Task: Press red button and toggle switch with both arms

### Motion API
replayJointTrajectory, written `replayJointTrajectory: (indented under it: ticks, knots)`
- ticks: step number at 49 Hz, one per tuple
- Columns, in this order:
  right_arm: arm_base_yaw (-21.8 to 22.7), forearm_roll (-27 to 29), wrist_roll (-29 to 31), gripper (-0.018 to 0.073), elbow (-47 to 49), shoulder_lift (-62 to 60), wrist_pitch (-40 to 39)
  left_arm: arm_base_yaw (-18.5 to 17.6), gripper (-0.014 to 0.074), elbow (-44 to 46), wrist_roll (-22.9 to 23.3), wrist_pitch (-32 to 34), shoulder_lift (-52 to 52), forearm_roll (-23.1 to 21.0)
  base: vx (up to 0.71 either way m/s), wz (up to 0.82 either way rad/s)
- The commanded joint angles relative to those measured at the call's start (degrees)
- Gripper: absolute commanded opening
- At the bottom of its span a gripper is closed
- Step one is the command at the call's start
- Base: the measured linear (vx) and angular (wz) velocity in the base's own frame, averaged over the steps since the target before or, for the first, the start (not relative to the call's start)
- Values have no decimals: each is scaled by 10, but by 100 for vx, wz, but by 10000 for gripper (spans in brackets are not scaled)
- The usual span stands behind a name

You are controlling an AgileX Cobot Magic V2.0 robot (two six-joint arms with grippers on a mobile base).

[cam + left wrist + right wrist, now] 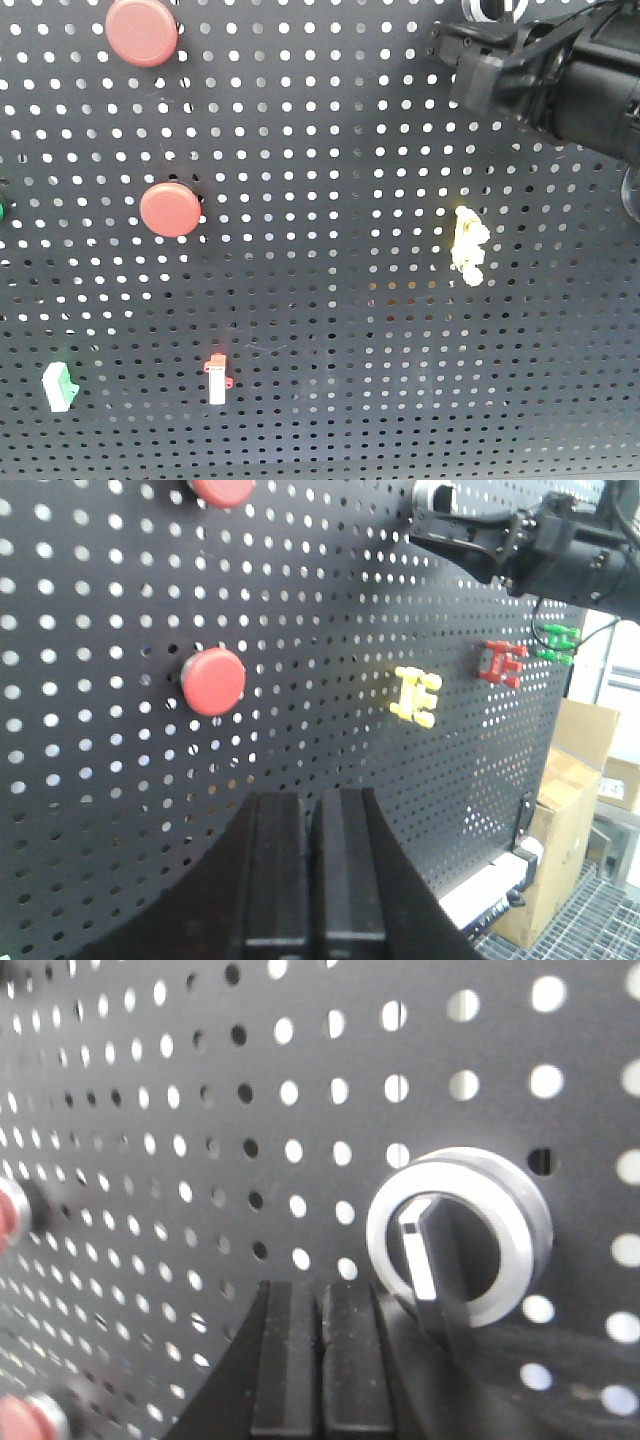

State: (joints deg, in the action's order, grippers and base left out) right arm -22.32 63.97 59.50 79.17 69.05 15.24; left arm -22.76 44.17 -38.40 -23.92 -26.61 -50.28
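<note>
Toggle switch (458, 1235) sits top right on the pegboard (320, 150): shiny ring collar w/ a short lever slanting down out of it in the right wrist view. Right gripper (320, 1295) is just beside it on the left, fingers pressed together, nothing held. Can't tell if the finger edge touches the lever. Red button (142, 30), the wider one, is top left of the board, above the smaller red button (170, 209). Left gripper (312, 805), fingers also together and empty, hangs well apart from the panel and points nearer the smaller one, so it prob needs to aim higher. Handling, my guess: button is rigid plastic on a spring, fixed in the board, nothing to grasp. Push w/ closed fingertips square on the dome centre, since an off-centre push could skid off the rounded edge. Lever looks small, slick and stiff, w/ a snap. Don't pinch it; nudge near its tip w/ the finger side, where leverage is best.
</note>
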Motion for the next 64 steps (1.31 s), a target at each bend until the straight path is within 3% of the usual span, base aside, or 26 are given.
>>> replayJointTrajectory:
  ticks: [1,14,35,64]
  knots:
    - [9,-15,4,-3,19,-11,-106,2,2,14,5,28,-4,-13,0,0]
    - [9,-53,3,-3,19,-11,-113,2,2,14,5,28,-4,-13,0,0]
    - [9,-59,32,-3,18,-26,-117,2,2,14,5,27,-4,-13,0,0]
    - [9,-149,33,-3,17,-32,-116,2,2,14,5,25,-4,-13,0,0]
